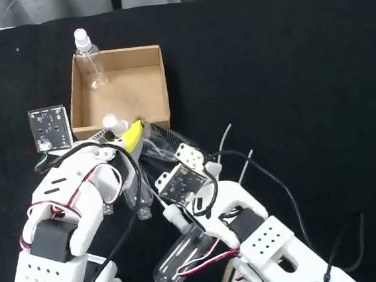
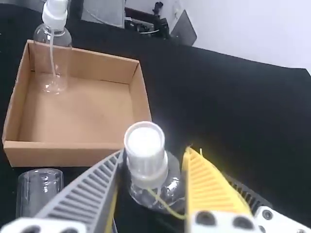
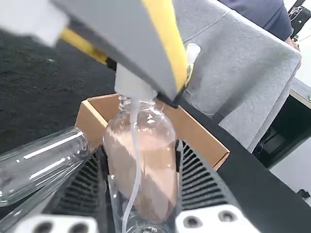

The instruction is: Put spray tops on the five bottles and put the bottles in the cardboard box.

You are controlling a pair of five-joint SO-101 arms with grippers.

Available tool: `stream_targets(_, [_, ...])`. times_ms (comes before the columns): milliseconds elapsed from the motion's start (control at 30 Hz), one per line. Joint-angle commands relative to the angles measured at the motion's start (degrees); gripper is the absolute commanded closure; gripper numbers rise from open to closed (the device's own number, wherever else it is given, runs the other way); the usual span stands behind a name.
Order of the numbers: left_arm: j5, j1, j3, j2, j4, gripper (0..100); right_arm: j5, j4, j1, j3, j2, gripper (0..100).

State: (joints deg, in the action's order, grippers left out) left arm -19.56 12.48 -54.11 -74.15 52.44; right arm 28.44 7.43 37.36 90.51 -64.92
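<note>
The left claw (image 2: 153,156) is part open around a spray top (image 2: 144,141); the right claw (image 3: 141,151) clamps its bottle (image 3: 145,187). A second bottle (image 1: 92,69) stands in the box's (image 1: 117,52) corner.

High cam hangs above, looking down past my two arms toward the box (image 1: 116,53). Left wrist cam sits close over the bottle (image 2: 165,187), facing the box (image 2: 73,154) just beyond. Right wrist cam is jammed up near the same bottle (image 3: 146,165), box (image 3: 200,134) behind it. All three share the box, and the wrist cams share the bottle too.
</note>
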Motion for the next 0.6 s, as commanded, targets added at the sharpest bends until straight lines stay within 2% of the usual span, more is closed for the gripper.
stream_targets(0, [0.44,-1.10,4.00,-0.79,0.00,82,0.35,1.67,-0.88,-0.75,-2.24,98.8])
stream_targets(267, [-2.64,-4.79,6.73,-0.79,2.11,82,0.35,1.67,-0.88,-0.75,-2.24,98.8])
stream_targets(567, [-2.73,-4.88,10.51,-0.79,6.42,82,0.35,1.67,-0.88,-0.75,-2.24,98.7])
